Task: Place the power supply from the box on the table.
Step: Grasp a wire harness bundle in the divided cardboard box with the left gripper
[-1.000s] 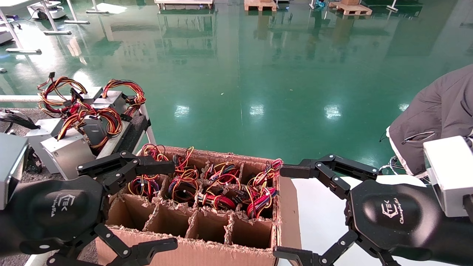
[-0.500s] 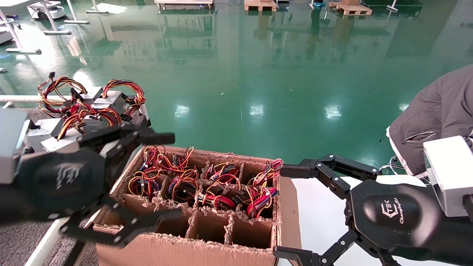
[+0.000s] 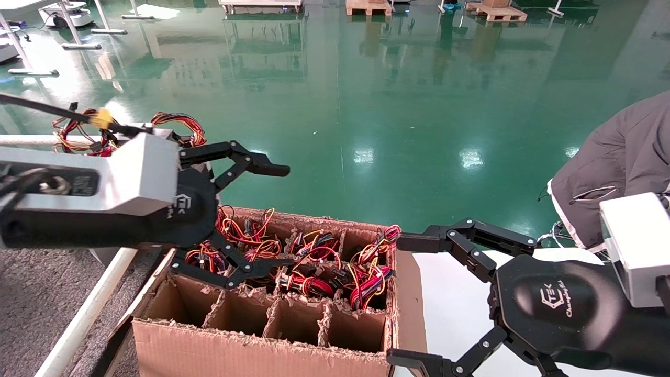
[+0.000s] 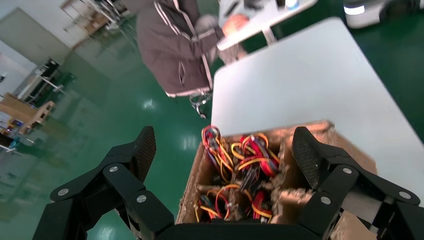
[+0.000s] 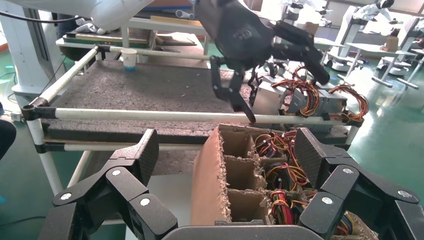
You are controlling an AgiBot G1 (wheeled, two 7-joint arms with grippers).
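The brown cardboard box [image 3: 261, 351] stands between my arms, its front cells empty. In its back cells the power supplies show only as looped red, yellow and black wire bundles [image 3: 314, 246]; their grey bodies are hidden. My left gripper [image 3: 282, 214] hangs open above the box's back-left cells, holding nothing. In the left wrist view the left gripper [image 4: 225, 150] spans those wire bundles [image 4: 245, 160] from above. To the right of the box my right gripper [image 3: 400, 301] is open and empty. The grey carpet-topped table [image 3: 42, 293] lies to the left.
Several power supplies [image 5: 300, 100] lie on the table [image 5: 140, 87] behind its white tube rail [image 5: 150, 115], and a paper cup [image 5: 129, 59] stands at its far side. A smooth white tabletop [image 3: 450, 309] is under the box. A person in a grey jacket [image 3: 623, 157] sits at the right.
My left arm has risen from the box's front-left corner and swung over its back-left cells, turning so the wrist housing faces up; it stayed open. The right arm has not moved.
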